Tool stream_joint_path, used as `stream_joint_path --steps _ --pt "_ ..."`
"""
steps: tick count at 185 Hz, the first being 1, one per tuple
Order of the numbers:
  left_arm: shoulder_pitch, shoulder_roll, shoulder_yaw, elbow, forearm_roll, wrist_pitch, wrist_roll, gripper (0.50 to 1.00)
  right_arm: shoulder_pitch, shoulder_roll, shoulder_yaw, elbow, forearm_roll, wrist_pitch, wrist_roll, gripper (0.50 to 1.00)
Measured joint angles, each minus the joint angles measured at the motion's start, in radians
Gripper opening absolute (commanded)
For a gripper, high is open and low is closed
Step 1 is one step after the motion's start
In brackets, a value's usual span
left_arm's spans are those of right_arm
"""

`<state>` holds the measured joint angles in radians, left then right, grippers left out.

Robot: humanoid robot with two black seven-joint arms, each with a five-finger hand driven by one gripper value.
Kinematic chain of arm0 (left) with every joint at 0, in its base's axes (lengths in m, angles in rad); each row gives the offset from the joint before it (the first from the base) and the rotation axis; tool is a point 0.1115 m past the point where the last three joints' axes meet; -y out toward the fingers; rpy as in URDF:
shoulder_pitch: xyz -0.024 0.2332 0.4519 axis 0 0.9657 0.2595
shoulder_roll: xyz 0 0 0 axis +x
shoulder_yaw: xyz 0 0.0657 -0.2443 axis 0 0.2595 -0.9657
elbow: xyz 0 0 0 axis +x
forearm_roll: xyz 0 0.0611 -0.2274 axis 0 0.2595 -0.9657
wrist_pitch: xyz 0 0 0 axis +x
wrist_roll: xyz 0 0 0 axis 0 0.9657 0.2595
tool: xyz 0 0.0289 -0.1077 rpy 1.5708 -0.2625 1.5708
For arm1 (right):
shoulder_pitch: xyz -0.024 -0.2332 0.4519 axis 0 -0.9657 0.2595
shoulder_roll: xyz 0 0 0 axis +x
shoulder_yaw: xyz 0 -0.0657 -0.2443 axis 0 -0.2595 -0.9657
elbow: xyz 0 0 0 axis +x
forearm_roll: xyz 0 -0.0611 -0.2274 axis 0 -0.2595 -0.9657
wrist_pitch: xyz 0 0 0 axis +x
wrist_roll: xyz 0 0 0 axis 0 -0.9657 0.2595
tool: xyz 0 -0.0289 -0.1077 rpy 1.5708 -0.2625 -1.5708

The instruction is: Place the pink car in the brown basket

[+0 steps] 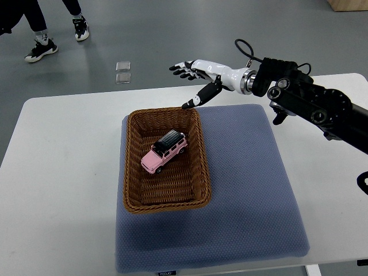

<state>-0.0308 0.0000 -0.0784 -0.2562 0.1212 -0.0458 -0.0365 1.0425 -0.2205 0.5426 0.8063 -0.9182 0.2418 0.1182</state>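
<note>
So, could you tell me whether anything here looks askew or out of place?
Nothing stands out. The pink car sits upright, diagonally, inside the brown basket on the blue mat, and the right hand is open above the table's far edge.

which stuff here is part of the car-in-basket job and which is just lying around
Part of the job:
- pink car, already lying inside the basket
- brown basket
- right hand, open, raised beyond the basket's far rim

Just lying about:
- blue mat under the basket
- white table
- two clear squares on the floor
- a person's feet at top left
</note>
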Motion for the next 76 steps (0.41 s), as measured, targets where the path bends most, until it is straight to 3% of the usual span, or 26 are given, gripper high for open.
stream_joint_path --steps 48,76 --pt "0.0 0.0 -0.002 -0.002 0.0 0.0 0.0 1.0 -0.293 -0.017 0.415 0.005 0.533 -0.001 0.026 0.913" --pt "0.0 0.0 -0.001 -0.002 0.0 0.0 0.0 1.0 -0.381 -0.004 0.493 -0.006 0.793 0.001 0.035 0.913"
